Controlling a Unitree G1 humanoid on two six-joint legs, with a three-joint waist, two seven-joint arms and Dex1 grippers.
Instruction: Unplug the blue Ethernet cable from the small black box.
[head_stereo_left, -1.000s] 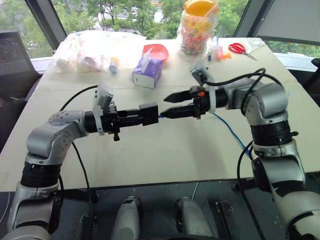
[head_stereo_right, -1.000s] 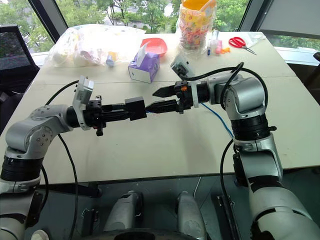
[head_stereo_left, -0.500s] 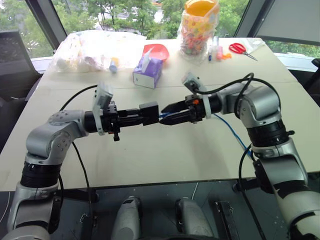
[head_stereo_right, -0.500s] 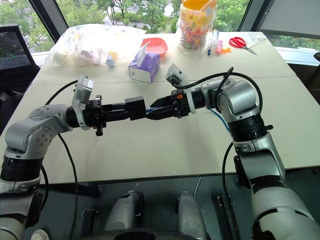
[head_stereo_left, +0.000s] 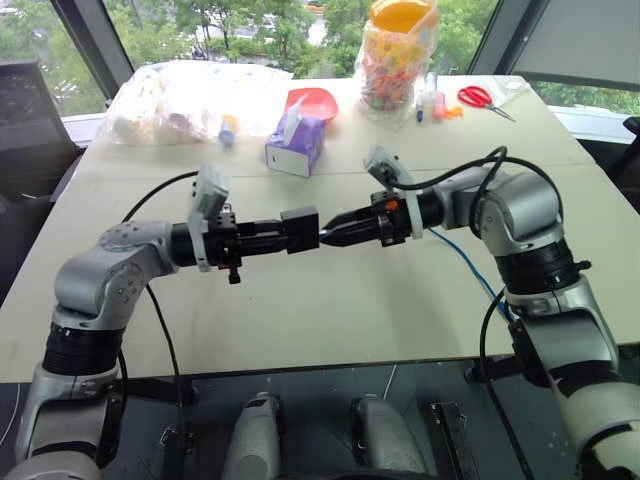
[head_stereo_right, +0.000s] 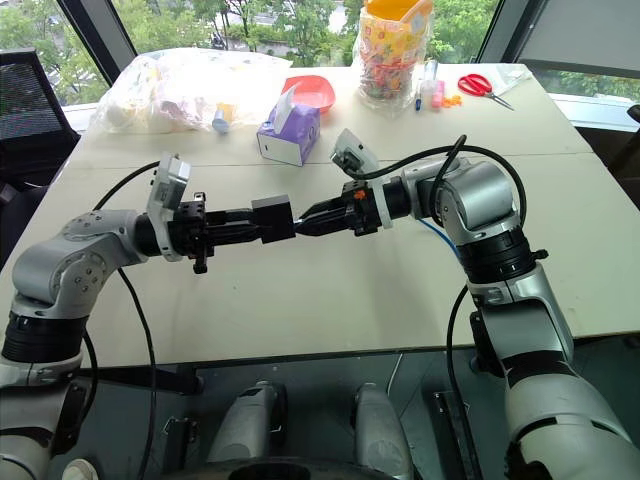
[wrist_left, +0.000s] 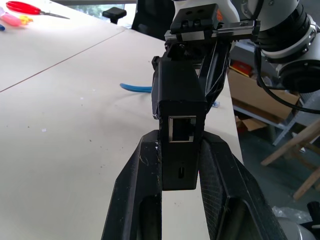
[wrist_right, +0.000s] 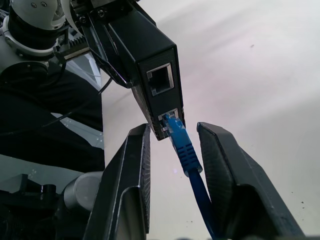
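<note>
Left gripper (wrist_left: 180, 150) clamped on black box (head_stereo_left: 299, 228) above table (head_stereo_left: 330, 300). Right gripper (wrist_right: 172, 145) fingers apart around blue cable (wrist_right: 185, 150), plugged into box.

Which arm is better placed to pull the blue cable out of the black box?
Right. The right gripper brackets the blue Ethernet cable at its plug, while the left gripper holds the small black box.
</note>
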